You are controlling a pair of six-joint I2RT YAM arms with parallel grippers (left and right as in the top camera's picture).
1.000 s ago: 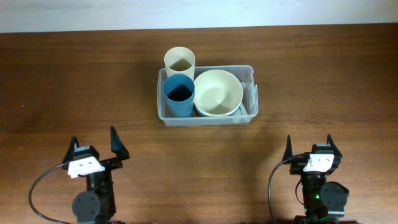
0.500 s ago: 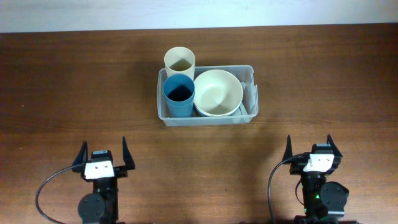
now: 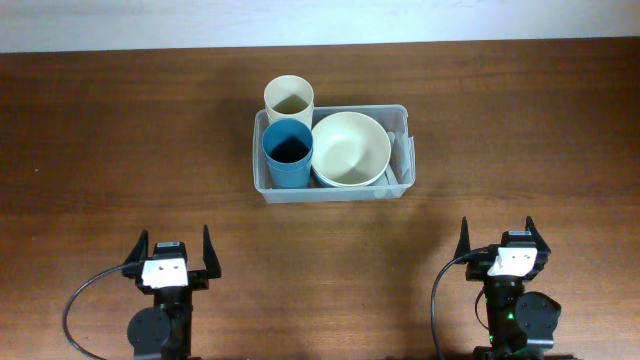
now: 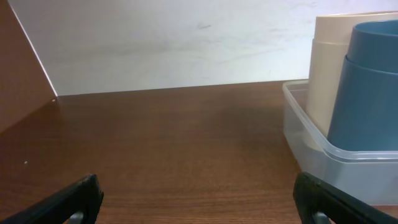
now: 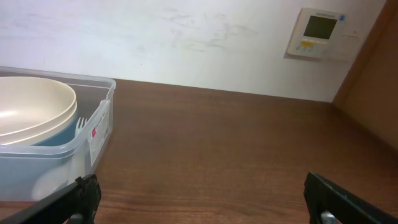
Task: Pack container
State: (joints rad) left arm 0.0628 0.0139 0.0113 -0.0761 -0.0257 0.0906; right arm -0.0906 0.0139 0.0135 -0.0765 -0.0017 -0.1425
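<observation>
The clear, translucent rectangular plastic container [image 3: 330, 191] sits at the far middle of the dark brown wooden table [image 3: 120, 150]. It holds a tall blue cup [image 3: 288, 152] on the left and a round cream bowl [image 3: 350, 148] on the right. A tall cream cup [image 3: 289, 98] stands just behind the blue one. The left gripper [image 3: 174, 240] and right gripper [image 3: 497, 228] sit well apart from it, both spread wide and empty.
</observation>
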